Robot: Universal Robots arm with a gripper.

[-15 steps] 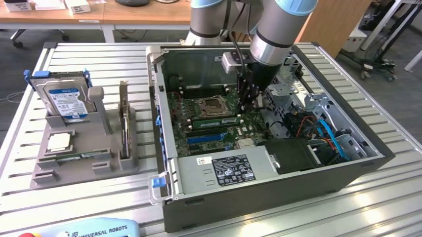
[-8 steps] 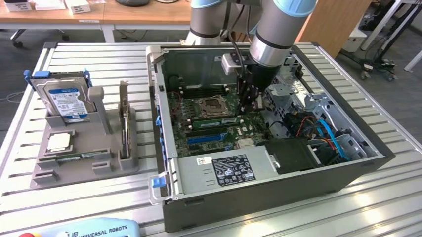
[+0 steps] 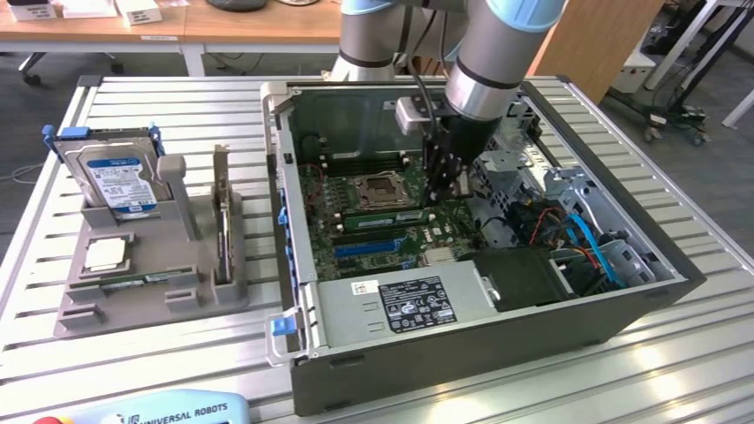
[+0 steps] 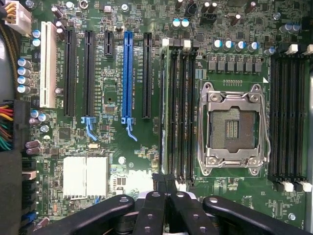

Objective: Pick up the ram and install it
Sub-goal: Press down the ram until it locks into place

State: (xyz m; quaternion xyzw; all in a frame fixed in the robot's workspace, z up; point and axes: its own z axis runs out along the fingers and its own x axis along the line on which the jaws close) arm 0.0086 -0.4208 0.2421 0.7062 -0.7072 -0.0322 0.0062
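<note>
gripper (image 4: 165,182): closest to the wrist cam; black fingers (image 4: 155,205) pressed together, nothing seen clamped btwn them. In the exterior view the gripper (image 3: 454,181) reaches down into the open PC case (image 3: 471,353).
ram (image 4: 168,107): green stick, looks seated edge-up in the DIMM slot bank (image 4: 179,107) just beside the CPU socket (image 4: 234,128). In the exterior view it is the green strip (image 3: 383,218) on the motherboard (image 3: 389,243), on the socket's side twd the case's front edge.
ram vs gripper: tips sit over one end of the stick's slot, at or just above it; can't tell if touching. Rest of the stick runs away from the tips along the slot.
risk 1: a push on one end only could leave the ram tilted, far latch not clicked.
risk 2: tips off the slot line could land on a neighbour slot or slide twd the open socket, which looks bare and easy to damage.
risk 3: too much downforce w/ the stick misaligned might flex the board or chip the slot.
bench (image 3: 177,97): case sits twd the exterior view's right; parts tray (image 3: 141,300) w/ hard drive (image 3: 116,181) near the exterior view's left edge, well apart from the gripper.
</note>
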